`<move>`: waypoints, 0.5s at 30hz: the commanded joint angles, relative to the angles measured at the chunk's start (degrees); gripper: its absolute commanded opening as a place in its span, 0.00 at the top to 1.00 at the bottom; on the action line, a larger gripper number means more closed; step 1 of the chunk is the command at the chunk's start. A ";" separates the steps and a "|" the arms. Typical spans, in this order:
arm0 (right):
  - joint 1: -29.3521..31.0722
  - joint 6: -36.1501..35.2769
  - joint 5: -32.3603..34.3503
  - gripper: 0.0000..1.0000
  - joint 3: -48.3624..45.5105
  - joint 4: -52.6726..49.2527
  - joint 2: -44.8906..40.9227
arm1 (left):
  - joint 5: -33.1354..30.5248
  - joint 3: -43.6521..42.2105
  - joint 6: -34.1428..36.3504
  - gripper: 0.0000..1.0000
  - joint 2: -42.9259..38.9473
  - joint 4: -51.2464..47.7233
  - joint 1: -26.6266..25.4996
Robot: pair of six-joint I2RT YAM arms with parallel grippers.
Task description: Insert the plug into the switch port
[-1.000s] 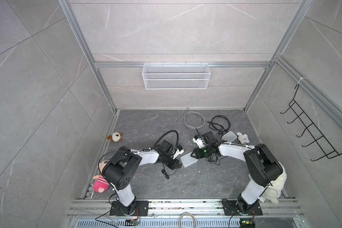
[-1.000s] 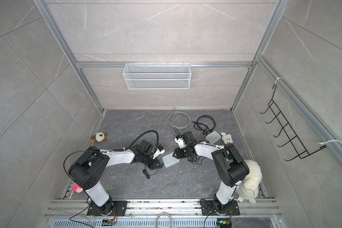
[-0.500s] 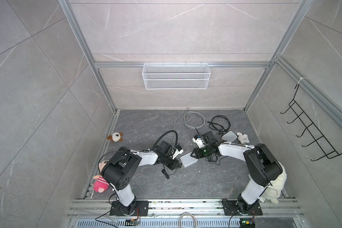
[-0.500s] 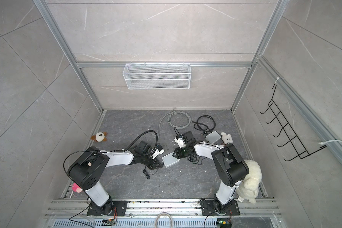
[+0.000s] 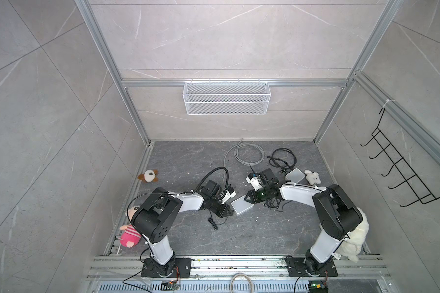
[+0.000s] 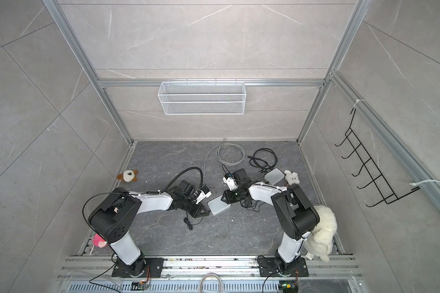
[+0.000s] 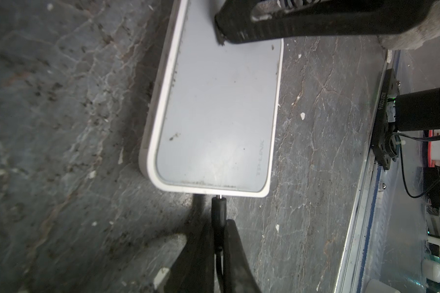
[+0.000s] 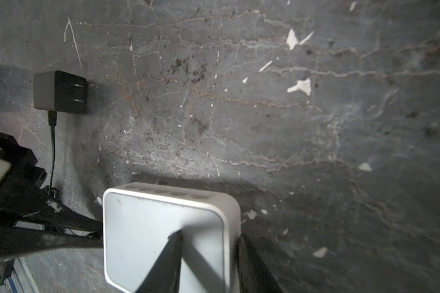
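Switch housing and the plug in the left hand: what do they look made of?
The switch looks like moulded plastic: pale grey top with a soft sheen, white rounded rim, scuffed and dusty. The plug, pinched in the left hand, looks like matt black rubber or soft plastic around a small bright metal tip; which of the two, the look leaves open.

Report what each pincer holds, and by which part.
Left pincer: shut on the black plug, gripped by its rear end. Right pincer: clamps the white switch by one end.
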 commanded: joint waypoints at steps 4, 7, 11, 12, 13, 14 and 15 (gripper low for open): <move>2.70 -1.17 -1.87 0.63 -3.99 -4.41 2.07 | -1.79 2.05 -1.89 0.92 3.99 6.30 -0.08; 2.93 -1.51 -3.46 0.63 -3.69 -4.87 2.41 | -1.89 3.24 -1.55 0.92 4.72 6.67 -0.23; 3.67 -1.89 -5.11 0.63 -3.63 -5.29 2.41 | -1.94 5.09 -1.52 0.92 5.82 6.65 -0.16; 3.83 -1.87 -5.76 0.64 -3.47 -5.32 2.45 | -2.13 5.54 -1.61 0.92 6.20 6.64 -0.16; 3.99 -1.61 -6.25 0.64 -3.28 -5.33 2.69 | -2.46 5.89 -1.84 0.92 6.55 6.85 -0.25; 4.08 -1.45 -6.09 0.64 -3.12 -5.64 2.91 | -2.96 6.17 -2.18 0.92 6.79 6.94 -0.33; 4.09 -0.99 -6.07 0.64 -3.09 -5.89 3.02 | -3.60 6.29 -2.55 0.92 6.87 7.07 -0.35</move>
